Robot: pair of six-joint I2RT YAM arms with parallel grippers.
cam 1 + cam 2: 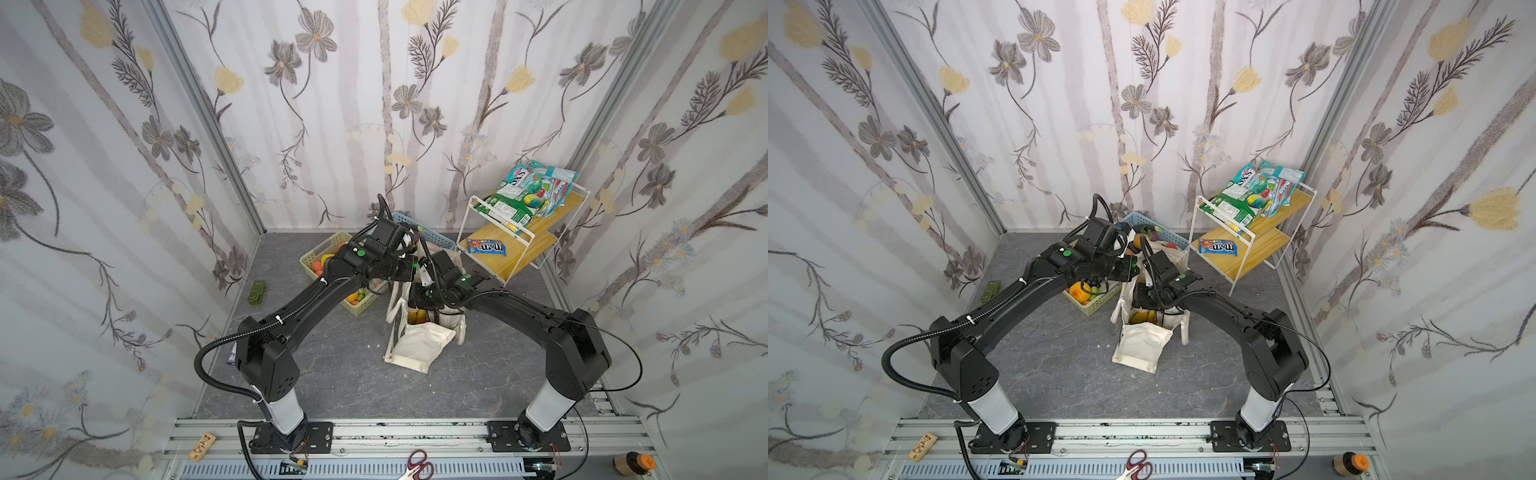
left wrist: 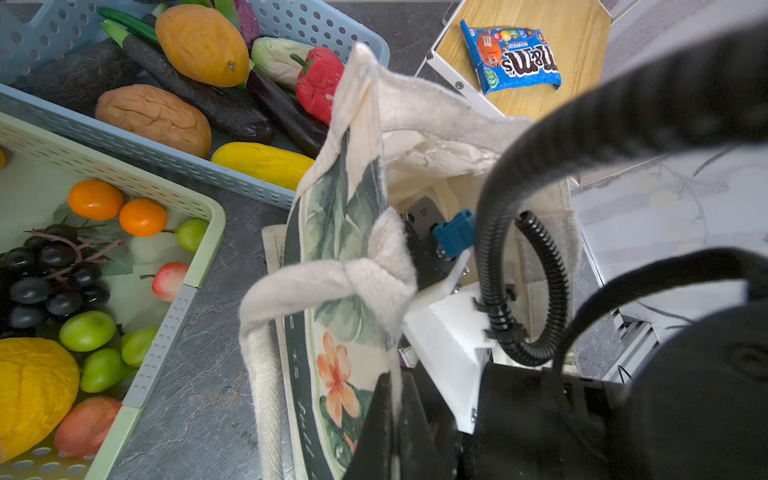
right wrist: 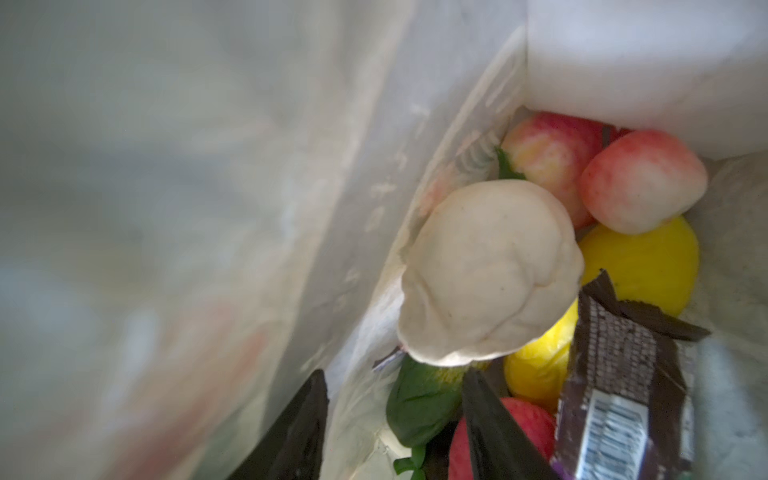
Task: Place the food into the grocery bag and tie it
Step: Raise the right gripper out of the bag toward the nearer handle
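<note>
The right gripper (image 3: 392,374) hangs inside the grocery bag (image 1: 415,345), jaws apart and empty, above one cauliflower (image 3: 490,274), three red fruits (image 3: 642,178), one snack bar (image 3: 623,374) and a yellow mango (image 3: 648,266). The left gripper (image 2: 397,382) is clenched on the bag's rim. The bag stands on the table (image 1: 332,374) beside two baskets, the green basket (image 2: 199,257) and the blue basket (image 2: 232,174).

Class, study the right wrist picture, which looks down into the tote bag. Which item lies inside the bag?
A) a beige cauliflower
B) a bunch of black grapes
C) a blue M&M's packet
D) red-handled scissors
A: inside the tote bag, the beige cauliflower lies on top of a yellow fruit, beside a dark snack wrapper.
</note>
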